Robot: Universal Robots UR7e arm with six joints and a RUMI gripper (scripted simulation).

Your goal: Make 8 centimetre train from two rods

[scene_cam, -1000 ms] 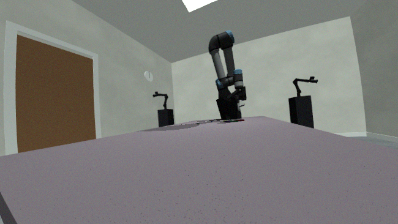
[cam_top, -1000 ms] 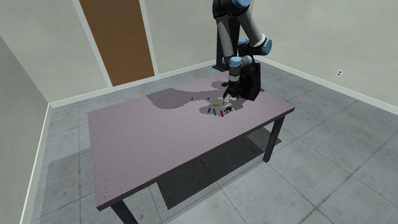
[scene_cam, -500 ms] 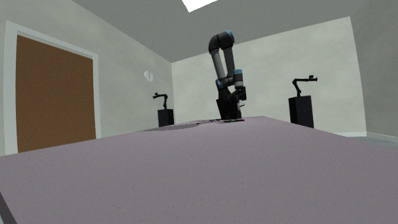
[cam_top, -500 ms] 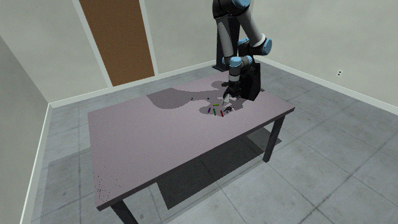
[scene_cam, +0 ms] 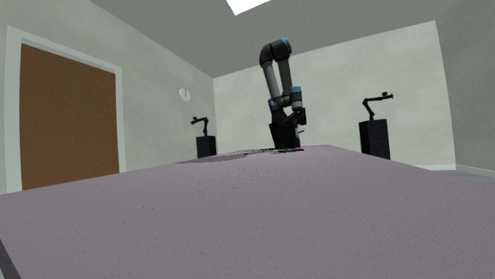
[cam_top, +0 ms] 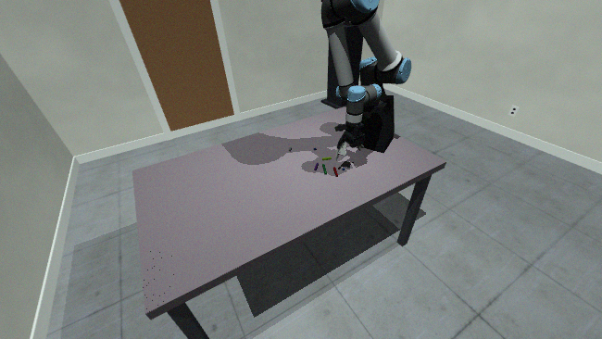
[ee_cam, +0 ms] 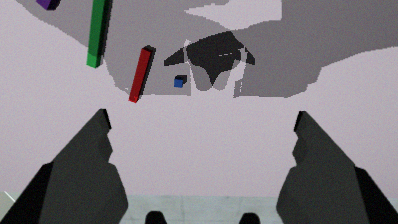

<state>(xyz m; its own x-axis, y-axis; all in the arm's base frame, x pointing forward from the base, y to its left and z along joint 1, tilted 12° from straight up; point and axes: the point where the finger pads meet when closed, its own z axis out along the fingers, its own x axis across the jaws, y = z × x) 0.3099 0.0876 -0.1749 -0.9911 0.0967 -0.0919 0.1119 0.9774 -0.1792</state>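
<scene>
A red rod (cam_top: pixel 335 171) (ee_cam: pixel 140 75) lies flat, with a small blue rod (cam_top: pixel 344 169) (ee_cam: pixel 178 83) a little to its right in the wrist view, apart from it. A green rod (cam_top: pixel 324 169) (ee_cam: pixel 97 35) lies on the red rod's other side, with a gap. A purple rod (cam_top: pixel 316 167) (ee_cam: pixel 46 3) lies beyond the green one, cut off by the wrist view's top edge. A lime rod (cam_top: pixel 327 158) lies behind the green rod in the top view. No rods are seen end to end. My gripper (ee_cam: pixel 201 111) is open and empty, above the table, with the red and blue rods ahead of its fingertips.
Another small blue rod (cam_top: pixel 315 149) and a small greyish rod (cam_top: pixel 290 149) lie farther back on the table (cam_top: pixel 222 204). The arm's shadow falls across the rods. The table's edge shows low in the wrist view. The arm's dark base stands behind the gripper.
</scene>
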